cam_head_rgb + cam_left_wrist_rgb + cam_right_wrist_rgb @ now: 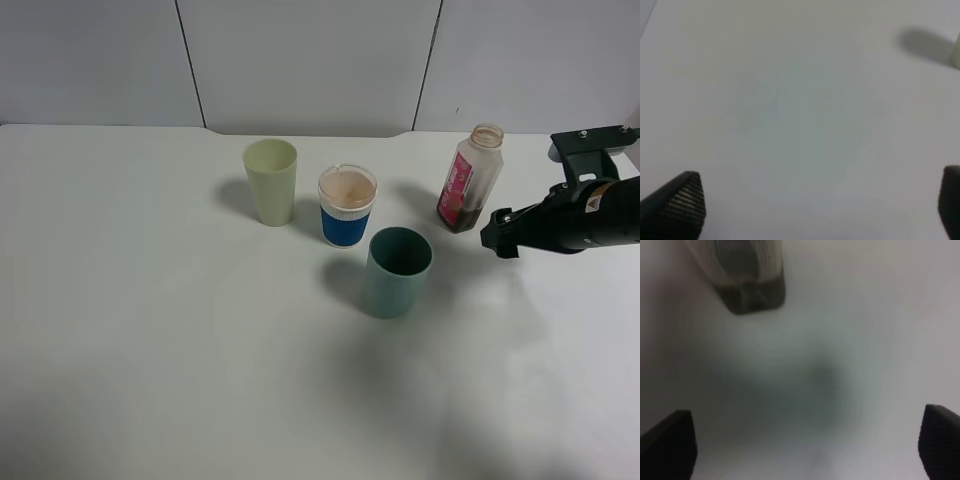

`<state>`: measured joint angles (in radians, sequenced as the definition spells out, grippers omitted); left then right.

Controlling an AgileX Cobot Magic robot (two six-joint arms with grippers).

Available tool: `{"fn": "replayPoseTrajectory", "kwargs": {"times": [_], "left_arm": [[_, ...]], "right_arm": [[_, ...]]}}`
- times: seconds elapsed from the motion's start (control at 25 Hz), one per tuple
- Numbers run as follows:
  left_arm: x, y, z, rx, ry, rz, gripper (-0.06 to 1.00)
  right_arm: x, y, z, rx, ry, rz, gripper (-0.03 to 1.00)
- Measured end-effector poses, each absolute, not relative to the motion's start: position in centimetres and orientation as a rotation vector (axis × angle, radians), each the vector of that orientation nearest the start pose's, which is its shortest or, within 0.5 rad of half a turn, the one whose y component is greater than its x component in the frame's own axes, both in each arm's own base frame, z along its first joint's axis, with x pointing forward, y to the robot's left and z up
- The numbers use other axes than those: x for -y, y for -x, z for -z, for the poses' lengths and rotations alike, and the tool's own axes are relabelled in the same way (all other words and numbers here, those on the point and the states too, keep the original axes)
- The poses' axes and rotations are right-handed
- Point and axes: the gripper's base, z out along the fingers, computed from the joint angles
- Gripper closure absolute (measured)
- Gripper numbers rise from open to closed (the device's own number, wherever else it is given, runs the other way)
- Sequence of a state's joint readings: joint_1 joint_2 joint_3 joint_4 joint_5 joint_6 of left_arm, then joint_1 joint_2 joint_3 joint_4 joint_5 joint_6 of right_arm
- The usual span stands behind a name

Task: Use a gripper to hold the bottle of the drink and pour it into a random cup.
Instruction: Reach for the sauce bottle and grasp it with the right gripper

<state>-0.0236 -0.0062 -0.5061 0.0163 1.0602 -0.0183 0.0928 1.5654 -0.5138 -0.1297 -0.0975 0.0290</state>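
Just beside the bottle (470, 180) my right claw (497, 233) stands open, empty; the bottle is not yet held, so I judge a grasp next.

The right arm (590, 222) comes in from the right edge of the high view. It is black, lies almost level and dips a little toward its tip. A small yellow sticker (592, 202) sits on its upper side, and a black bracket (590, 148) stands above it. The right end effector (498, 238) points left and hangs above the worktop (150, 350), touching nothing. In its wrist view the two dark, ribbed fingertips (671, 442) show at opposite edges, so the jaws stand wide apart. The left end effector (815, 205) shows only in its own wrist view. Its black, ribbed fingertips (682, 202) are likewise spread far apart, above the worktop.
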Motion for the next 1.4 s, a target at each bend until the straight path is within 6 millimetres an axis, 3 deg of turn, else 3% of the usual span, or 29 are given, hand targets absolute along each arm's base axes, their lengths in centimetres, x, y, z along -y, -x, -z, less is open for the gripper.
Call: {"fn": "replayPoseTrajectory", "kwargs": {"times": [0.52,0.88,1.4], "left_arm": [[-0.1,0.7,-27.9,-2.031,-0.005,0.007,0.02],[-0.1,0.7,-27.9,-2.031,-0.005,0.007,0.02],[-0.1,0.7,-27.9,-2.031,-0.005,0.007,0.02]], "right_arm": [[-3.2,-28.1,-11.9,-2.199,0.383,-0.009,0.09],[-3.5,-29.4,-11.3,-2.016,0.365,-0.017,0.01],[-3.6,-29.8,-10.2,-1.93,0.393,0.015,0.01]]}}
